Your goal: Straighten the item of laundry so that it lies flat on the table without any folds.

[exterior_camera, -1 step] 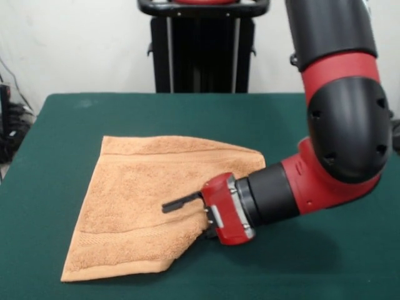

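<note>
The item of laundry, an orange-tan towel (137, 200), lies on the green table (69, 125), left of centre. Its right side runs as a slant from the far right corner down to the near edge, so that part looks folded over or under. A ribbed band crosses it close to the near edge. My gripper (176, 219) reaches in from the right, level with the table, at that slanted edge. It stands open: the upper finger (181, 202) lies over the cloth, while the lower one is mostly hidden behind the towel's edge.
The red and black arm (337, 125) fills the right side above the table. A black stand (203, 47) rises behind the far edge. Cables (9, 134) hang off to the far left.
</note>
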`<state>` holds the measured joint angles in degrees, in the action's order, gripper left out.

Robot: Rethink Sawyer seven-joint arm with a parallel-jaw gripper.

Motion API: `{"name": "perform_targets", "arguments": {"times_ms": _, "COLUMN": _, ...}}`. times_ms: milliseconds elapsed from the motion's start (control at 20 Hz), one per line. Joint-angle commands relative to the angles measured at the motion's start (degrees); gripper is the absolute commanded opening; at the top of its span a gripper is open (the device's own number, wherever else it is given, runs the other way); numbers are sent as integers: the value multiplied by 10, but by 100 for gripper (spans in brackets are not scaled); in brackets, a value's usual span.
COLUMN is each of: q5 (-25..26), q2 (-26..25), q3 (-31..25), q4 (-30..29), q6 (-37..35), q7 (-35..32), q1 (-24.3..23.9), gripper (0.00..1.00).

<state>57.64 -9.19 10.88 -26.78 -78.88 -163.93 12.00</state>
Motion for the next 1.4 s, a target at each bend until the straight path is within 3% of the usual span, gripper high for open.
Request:
{"name": "perform_targets", "arguments": {"times_ms": 50, "q5": -34, "q2": 25, "q3": -16, "q4": -158, "q6": 49, "q7": 199, "q1": -13, "gripper": 100}}
{"name": "perform_targets", "arguments": {"times_ms": 650, "q5": -38, "q2": 46, "q3": -56, "q4": -202, "q6": 168, "q7": 200, "q1": -52, "gripper": 100}}
{"name": "perform_targets", "arguments": {"times_ms": 750, "q5": -32, "q2": 58, "q3": -54, "q4": -226, "q6": 220, "q7": 164, "q1": -54, "gripper": 100}}
{"name": "perform_targets", "arguments": {"times_ms": 950, "q5": -53, "q2": 112, "q3": -61, "q4": -290, "q6": 254, "q7": 169, "q1": -64, "gripper": 100}}
{"name": "perform_targets", "arguments": {"times_ms": 1100, "q5": -52, "q2": 110, "q3": -66, "q4": -299, "q6": 292, "q7": 146, "q1": -75, "gripper": 100}}
{"name": "perform_targets", "arguments": {"times_ms": 1400, "q5": -87, "q2": 160, "q3": -92, "q4": -347, "q6": 303, "q7": 227, "q1": -117, "gripper": 100}}
